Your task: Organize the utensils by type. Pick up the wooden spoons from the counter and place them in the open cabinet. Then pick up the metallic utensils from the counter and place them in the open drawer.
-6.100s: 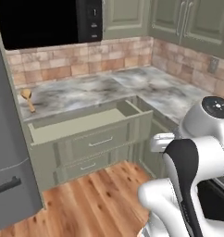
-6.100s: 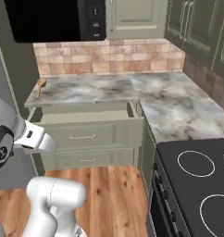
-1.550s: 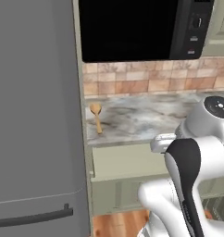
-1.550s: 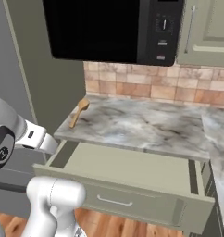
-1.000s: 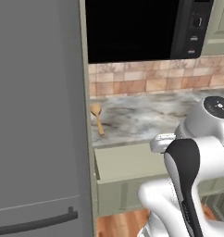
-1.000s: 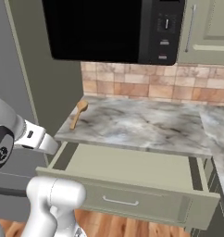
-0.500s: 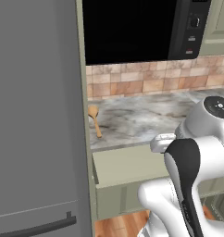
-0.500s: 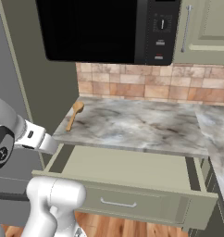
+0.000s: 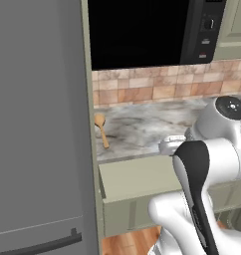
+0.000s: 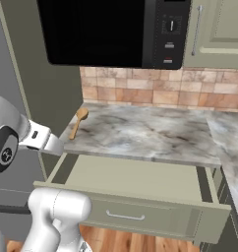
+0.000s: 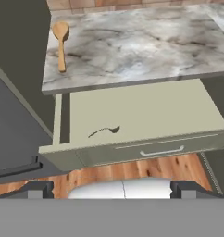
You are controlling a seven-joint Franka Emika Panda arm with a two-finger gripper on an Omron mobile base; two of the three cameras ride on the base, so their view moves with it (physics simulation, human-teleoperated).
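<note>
The claw [image 11: 112,187] shows just two dark tips at the bottom corners of the hand view, spread wide, pinching nothing. One wooden spoon [image 11: 61,42] lies on the counter [image 11: 141,44] at its left end, bowl toward the backsplash, beside the tall grey panel; both base views show it too [image 9: 101,129] [image 10: 77,122]. In the hand view the metal spoon [image 11: 104,131] lies inside the open drawer [image 11: 146,113], near its left front; the drawer's front hides that spot in the left base view.
</note>
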